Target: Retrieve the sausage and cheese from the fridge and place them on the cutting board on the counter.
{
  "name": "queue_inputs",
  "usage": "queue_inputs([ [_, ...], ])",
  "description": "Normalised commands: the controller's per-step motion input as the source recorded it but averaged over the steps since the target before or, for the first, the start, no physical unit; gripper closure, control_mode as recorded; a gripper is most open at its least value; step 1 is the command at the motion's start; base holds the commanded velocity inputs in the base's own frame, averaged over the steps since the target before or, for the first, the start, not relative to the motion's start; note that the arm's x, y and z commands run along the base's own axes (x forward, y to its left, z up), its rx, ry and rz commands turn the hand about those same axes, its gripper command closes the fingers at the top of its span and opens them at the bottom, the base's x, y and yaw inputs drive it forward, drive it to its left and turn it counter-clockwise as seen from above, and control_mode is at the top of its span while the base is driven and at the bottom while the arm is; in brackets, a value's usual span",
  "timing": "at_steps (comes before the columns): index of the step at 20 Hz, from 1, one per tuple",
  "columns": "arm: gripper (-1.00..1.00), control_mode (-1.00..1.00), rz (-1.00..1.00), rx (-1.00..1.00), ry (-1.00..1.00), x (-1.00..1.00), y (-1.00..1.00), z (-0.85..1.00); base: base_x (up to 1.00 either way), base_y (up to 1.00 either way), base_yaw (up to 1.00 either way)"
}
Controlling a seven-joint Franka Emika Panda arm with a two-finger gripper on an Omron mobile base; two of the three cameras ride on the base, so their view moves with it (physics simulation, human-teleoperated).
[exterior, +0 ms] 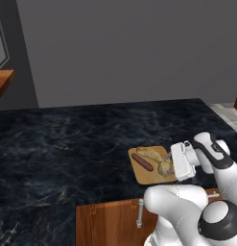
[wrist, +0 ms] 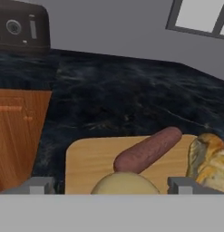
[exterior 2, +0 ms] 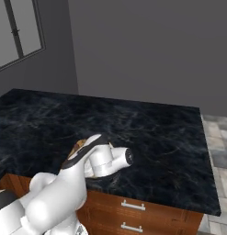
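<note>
My claw (wrist: 111, 190) stands released, its two tips spread wide at the bottom of the hand view with the cheese (wrist: 125, 183) sitting between them, low in the middle of the frame and not squeezed by either tip. The cheese rests on the cutting board (wrist: 88, 158), just beside the near end of the sausage (wrist: 147, 149), which lies slantwise across the board toward the upper right; whether the two touch I cannot tell. At the right edge of that frame a tan crusty piece (wrist: 209, 158) shares the board. In the left base view the board (exterior: 142, 175) sits right of centre near the front edge of the black counter (exterior: 67, 144), with the sausage (exterior: 142, 162) on it and my claw (exterior: 173, 166) low at its right side over the cheese (exterior: 164, 167). Both foods look to be down on the board, so I judge the step in hand is letting go cleanly. To do it well I should lift straight away along the line of my fingers, keeping the tips apart, so neither one drags the rounded cheese or nudges the sausage into a roll
</note>
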Motion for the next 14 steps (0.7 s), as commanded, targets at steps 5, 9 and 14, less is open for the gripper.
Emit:
queue_inputs([
  [5,-1.0,-1.0,0.0,0.0,0.0,-0.22,-0.01,0.36,0.0,0.0,0.0],
  [9,-1.0,-1.0,-0.16,0.0,0.0,-0.3,-0.02,0.33,0.0,0.0,0.0],
  [14,-1.0,-1.0,-0.43,-0.02,0.01,-0.3,-0.01,0.31,0.0,0.0,0.0],
])
